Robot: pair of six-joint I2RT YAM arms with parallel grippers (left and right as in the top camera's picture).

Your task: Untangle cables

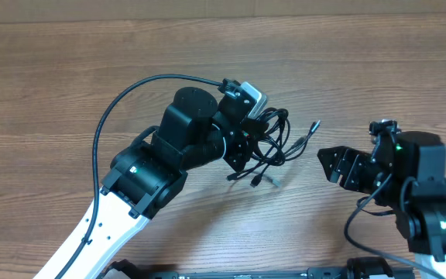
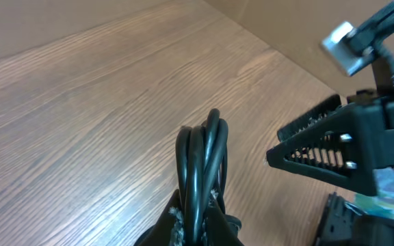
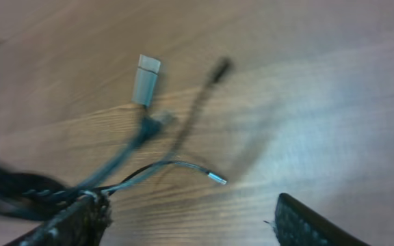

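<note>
The cables (image 1: 272, 138) are a small tangle of thin black cords lifted just right of the table's middle. My left gripper (image 1: 248, 147) is shut on them. In the left wrist view a tight loop of cables (image 2: 204, 154) stands up out of the closed left gripper (image 2: 198, 220). Loose plug ends trail toward the right (image 1: 313, 124) and downward (image 1: 254, 182). My right gripper (image 1: 328, 164) is open and empty, a short way right of the tangle. In the right wrist view the right gripper (image 3: 193, 222) faces a grey plug (image 3: 146, 80), a black plug (image 3: 219, 68) and a silver tip (image 3: 216, 179).
The wooden table (image 1: 68, 93) extends around both arms. A thicker black robot wire (image 1: 130, 93) arcs over the left arm. The right arm's body (image 1: 424, 186) fills the lower right corner. A pale wall runs along the table's far edge (image 1: 285, 9).
</note>
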